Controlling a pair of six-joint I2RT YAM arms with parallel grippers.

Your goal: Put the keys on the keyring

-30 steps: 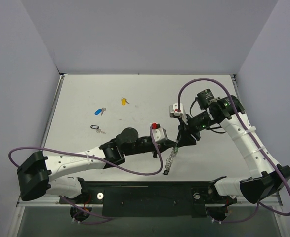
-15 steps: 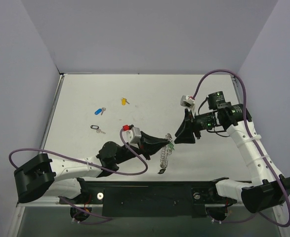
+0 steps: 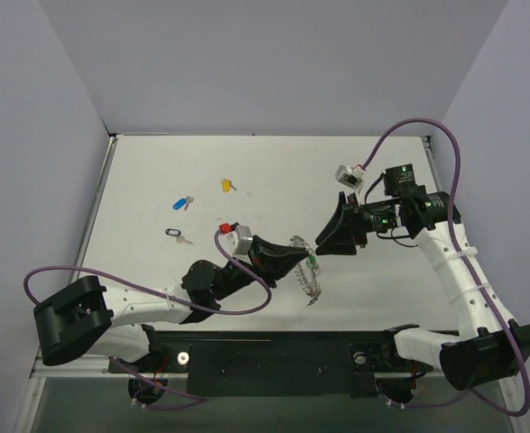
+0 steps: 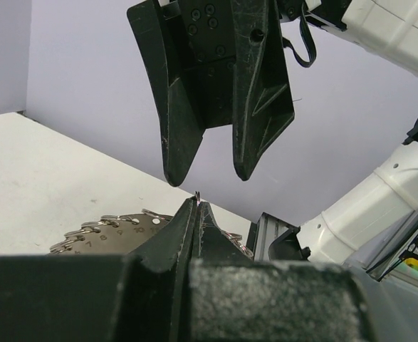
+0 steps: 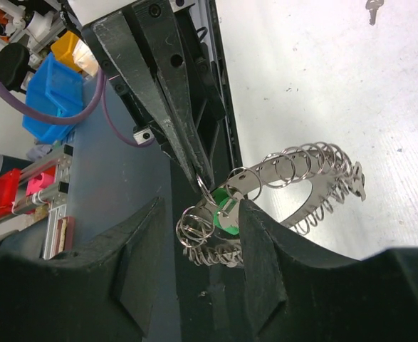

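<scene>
**Pale bench, grey walls: keyring pinched up between two arms**

Plain lilac-grey walls close in a white bench [image 3: 156,171]. Three loose keys lie on its left half: a blue-headed key [image 3: 182,203], a yellow-headed key [image 3: 227,185] and a black-headed key [image 3: 176,234]. All three are well apart from the arms' tips.

From where I stand, the left arm [image 3: 138,307] reaches to mid-bench. Its left jaws are pressed tight on one small wire loop of the keyring [image 5: 308,165], a flat silvery hoop fringed with such loops, which hangs from them. Small numerals are stamped along the flat band, but they are too fine for me to read with certainty.

A green-headed key [image 5: 226,214] sits among the loops just below that pinch. I cannot tell whether it is threaded on.

The right arm [image 3: 454,262] comes in from the other side. Its right jaws stand partly apart, close beside the left tips, and grip nothing.
</scene>
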